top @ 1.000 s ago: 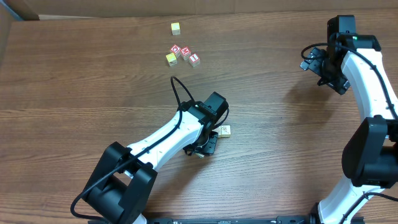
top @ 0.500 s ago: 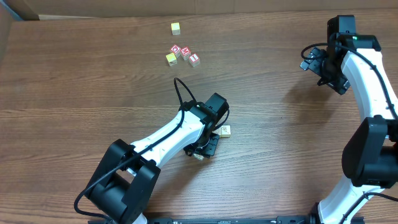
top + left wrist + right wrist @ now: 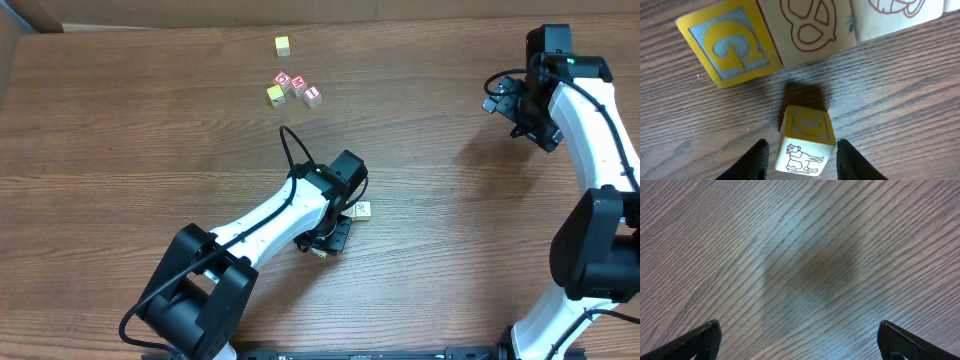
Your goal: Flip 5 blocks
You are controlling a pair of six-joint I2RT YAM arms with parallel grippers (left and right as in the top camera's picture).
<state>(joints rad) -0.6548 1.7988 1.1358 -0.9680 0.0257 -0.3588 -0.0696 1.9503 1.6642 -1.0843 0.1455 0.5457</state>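
My left gripper [image 3: 801,150] is shut on a small cube [image 3: 807,137] with a yellow "O" face and a cream face with a cow drawing. The cube sits tilted just over the wood, with a dark shadow beyond it. Past it lie a yellow "G" block [image 3: 730,42], a cream pretzel block [image 3: 810,25] and another cream block [image 3: 900,15]. Overhead, the left gripper [image 3: 322,243] is low at table centre, with two cream blocks [image 3: 362,210] showing beside the arm. My right gripper [image 3: 800,340] is open over bare wood at the far right [image 3: 503,102].
A separate cluster lies at the back: red-faced cubes [image 3: 298,84] with a yellow cube [image 3: 274,94] beside them, and another yellow cube [image 3: 283,44] farther back. The left arm [image 3: 270,215] hides the blocks beneath it overhead. A box edge [image 3: 30,15] shows at the back left.
The left arm has shifted very slightly, with the cube still between its fingers. The right arm has not moved.
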